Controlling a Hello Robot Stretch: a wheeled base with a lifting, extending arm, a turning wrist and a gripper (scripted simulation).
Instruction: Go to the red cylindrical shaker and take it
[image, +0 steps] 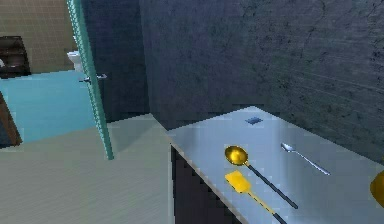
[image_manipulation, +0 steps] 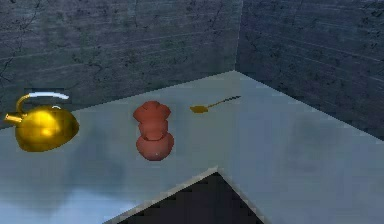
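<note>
jaws' state cannot be told; reddish vessel (image_manipulation: 154, 131) stands on counter (image_manipulation: 290, 150) near golden kettle (image_manipulation: 45, 125).

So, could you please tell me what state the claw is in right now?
Claw: its state cannot be told from these pictures.

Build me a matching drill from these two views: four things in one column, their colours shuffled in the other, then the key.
Things:
1. kettle
2. door
3. spoon
4. rounded vessel

Colours:
A. reddish brown
B. silver
C. gold
D. teal

Pairs: 1-C, 2-D, 3-B, 4-A
</note>
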